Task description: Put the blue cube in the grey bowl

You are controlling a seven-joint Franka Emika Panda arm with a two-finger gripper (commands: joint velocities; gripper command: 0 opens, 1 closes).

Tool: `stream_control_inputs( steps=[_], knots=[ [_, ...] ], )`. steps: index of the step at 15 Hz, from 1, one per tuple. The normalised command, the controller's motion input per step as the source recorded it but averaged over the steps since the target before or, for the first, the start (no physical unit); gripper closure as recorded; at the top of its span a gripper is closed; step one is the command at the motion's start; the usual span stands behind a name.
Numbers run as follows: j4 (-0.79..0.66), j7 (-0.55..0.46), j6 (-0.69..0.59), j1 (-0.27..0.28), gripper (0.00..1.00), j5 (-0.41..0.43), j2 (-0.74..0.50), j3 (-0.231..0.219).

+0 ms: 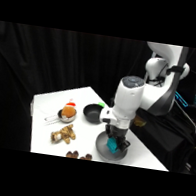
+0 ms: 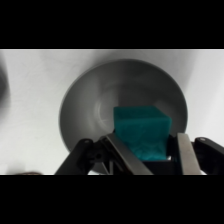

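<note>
The blue cube (image 1: pixel 112 147) is a small teal block held between the fingers of my gripper (image 1: pixel 114 144), over the inside of the grey bowl (image 1: pixel 100 149) at the table's front right. In the wrist view the blue cube (image 2: pixel 142 127) fills the space between the two metal fingers (image 2: pixel 186 152) of the gripper (image 2: pixel 148 139). The grey bowl (image 2: pixel 90 100) lies wide and round directly beneath it. The cube's underside is hidden, so I cannot tell whether it touches the bowl's floor.
A smaller black bowl (image 1: pixel 91 112) stands just behind the grey bowl, with a green thing (image 1: pixel 101 105) beyond it. To the left are a small dish holding an orange object (image 1: pixel 67 113), a brown plush toy (image 1: pixel 64 134), and dark items (image 1: pixel 78 155) at the front edge.
</note>
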Motion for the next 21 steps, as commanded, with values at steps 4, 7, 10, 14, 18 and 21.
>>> stream_control_inputs(
  steps=[4, 7, 10, 14, 18, 21],
  knots=[
    [-0.02, 0.19, 0.14, 0.199, 0.24, -0.161, -0.01, -0.169],
    [-0.02, 0.1, -0.03, 0.121, 0.01, -0.095, -0.1, -0.083],
    [-0.02, 0.02, -0.15, 0.04, 0.0, -0.058, -0.21, -0.048],
    [-0.02, -0.11, -0.37, -0.097, 0.0, 0.069, -0.36, 0.045],
    [0.04, -0.35, -0.6, -0.245, 0.0, 0.32, -0.47, 0.178],
    [0.18, -0.32, -0.61, -0.227, 0.0, 0.289, -0.39, 0.095]
  ],
)
